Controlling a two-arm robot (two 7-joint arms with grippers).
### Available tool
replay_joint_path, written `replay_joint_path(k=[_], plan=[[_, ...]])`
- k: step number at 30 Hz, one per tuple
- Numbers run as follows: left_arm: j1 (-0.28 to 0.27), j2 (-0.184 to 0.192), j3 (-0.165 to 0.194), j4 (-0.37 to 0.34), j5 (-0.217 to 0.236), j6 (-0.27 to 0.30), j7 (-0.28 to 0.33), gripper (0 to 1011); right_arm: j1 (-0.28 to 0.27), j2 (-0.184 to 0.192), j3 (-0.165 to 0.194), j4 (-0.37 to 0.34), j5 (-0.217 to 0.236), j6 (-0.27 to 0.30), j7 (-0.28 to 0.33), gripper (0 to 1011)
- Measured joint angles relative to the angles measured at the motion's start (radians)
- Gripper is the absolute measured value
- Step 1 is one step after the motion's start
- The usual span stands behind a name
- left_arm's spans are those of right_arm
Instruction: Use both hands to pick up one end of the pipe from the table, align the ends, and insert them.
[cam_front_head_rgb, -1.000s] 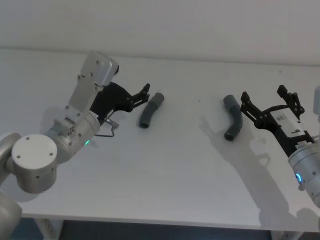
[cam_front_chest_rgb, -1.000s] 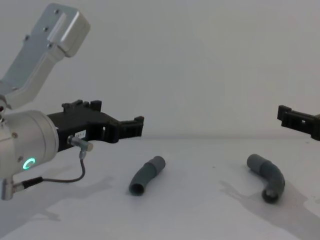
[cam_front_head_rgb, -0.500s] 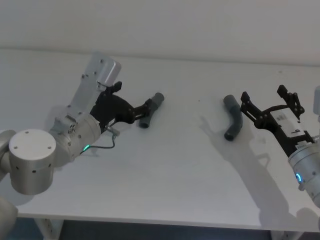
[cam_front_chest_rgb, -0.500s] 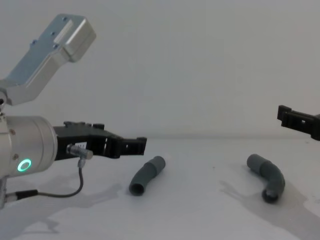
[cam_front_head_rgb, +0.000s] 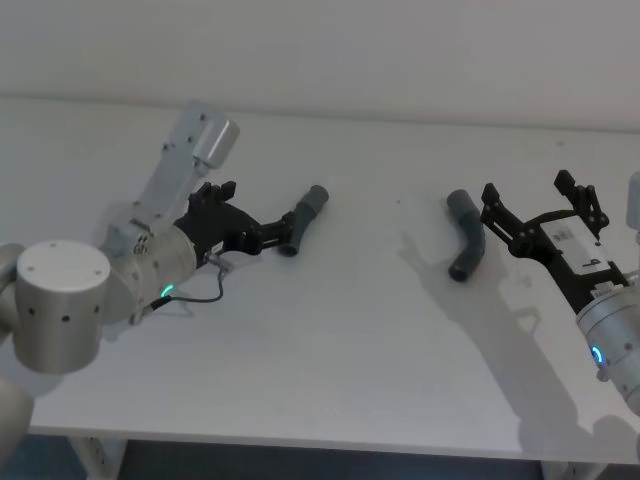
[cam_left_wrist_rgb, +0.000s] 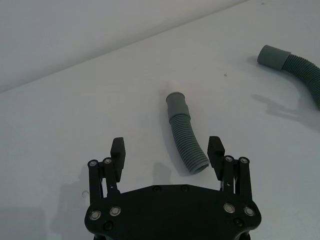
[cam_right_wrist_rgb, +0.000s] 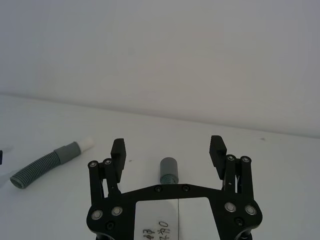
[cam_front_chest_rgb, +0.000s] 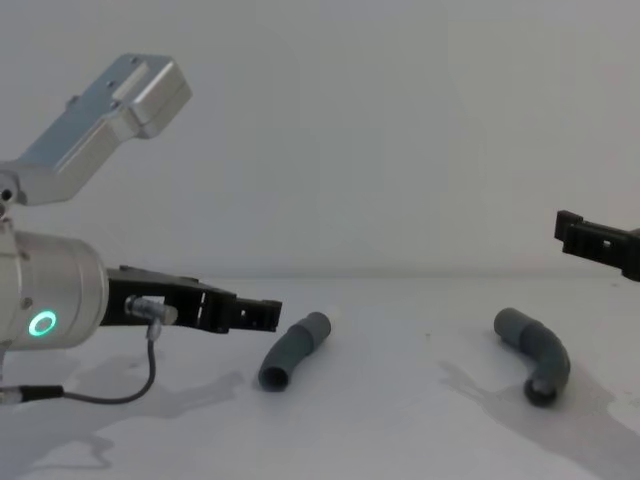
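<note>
The gently bent pipe piece (cam_front_head_rgb: 303, 217) lies on the white table (cam_front_head_rgb: 330, 350) at centre left, its paler narrow tip (cam_right_wrist_rgb: 88, 142) pointing away from me. My left gripper (cam_front_head_rgb: 274, 236) is open and low over the near mouth of this piece. In the left wrist view that piece (cam_left_wrist_rgb: 185, 141) runs up between the spread fingers (cam_left_wrist_rgb: 216, 149), close to one and untouched. The sharper elbow (cam_front_head_rgb: 467, 236) rests at centre right. My right gripper (cam_front_head_rgb: 528, 190) hovers open just right of it, with the elbow's round end (cam_right_wrist_rgb: 169, 171) between its fingers in the right wrist view.
A pale grey wall rises behind the table's far edge. The left arm's silver wrist with its green ring (cam_front_chest_rgb: 42, 323) and thin cable (cam_front_chest_rgb: 120, 385) hangs low over the left part of the table. The table's front edge (cam_front_head_rgb: 300, 440) is close to me.
My left gripper has dropped and turned a little, its open fingers still above the table. The right gripper and both pipe pieces have stayed put.
</note>
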Motion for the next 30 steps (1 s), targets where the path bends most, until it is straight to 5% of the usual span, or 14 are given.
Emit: replay_joint_path(k=[30], plan=[[-0.192,-0.059,0.059,0.198,0.014,0.111,-0.107,1001,0.0,0.0,0.0,0.0,0.0,0.0,0.0,1001]])
